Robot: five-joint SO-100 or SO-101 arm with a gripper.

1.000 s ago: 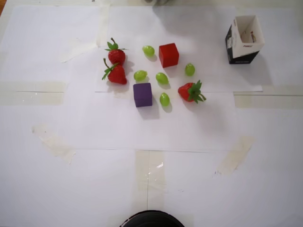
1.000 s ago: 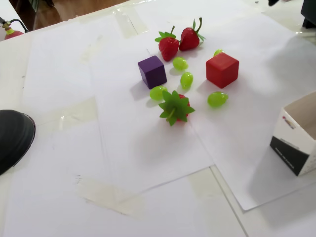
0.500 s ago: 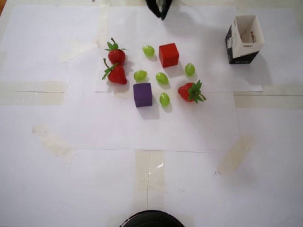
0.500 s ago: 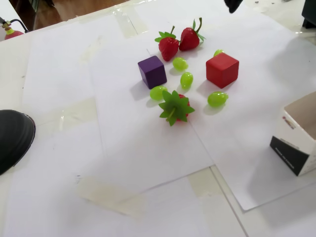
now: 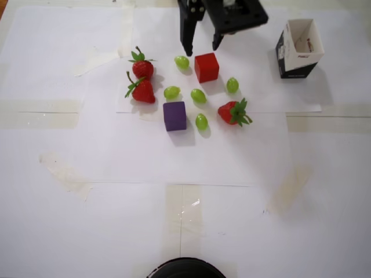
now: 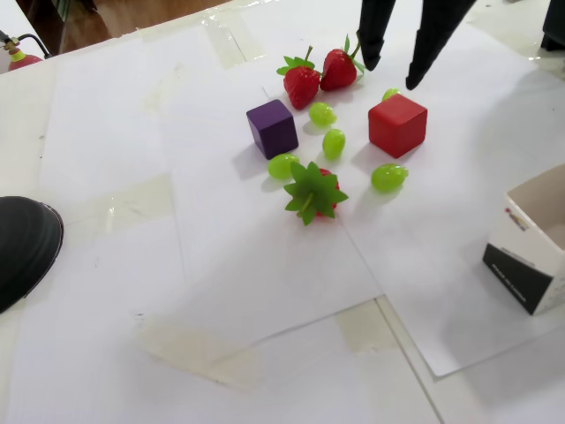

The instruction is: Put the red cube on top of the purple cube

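Observation:
The red cube [image 5: 206, 67] [image 6: 397, 124] rests on white paper among fruit. The purple cube [image 5: 174, 116] [image 6: 272, 128] stands apart from it, nearer the camera in the overhead view. My gripper [image 5: 202, 51] [image 6: 391, 77] hangs open just beyond the red cube, above the paper, with nothing between its black fingers [image 5: 186, 45]. One fingertip [image 6: 412, 81] hovers near the cube's far edge without touching it.
Two strawberries [image 5: 142, 80] lie left of the cubes in the overhead view, a third [image 5: 233, 112] to the right. Several green grapes [image 5: 198, 95] are scattered between the cubes. An open white-and-black box [image 5: 299, 48] stands at the right. A dark round object [image 6: 22, 247] sits at the table edge.
The gripper has come into view from the far edge and dropped toward the red cube, its fingers spread. Cubes and fruit have not moved.

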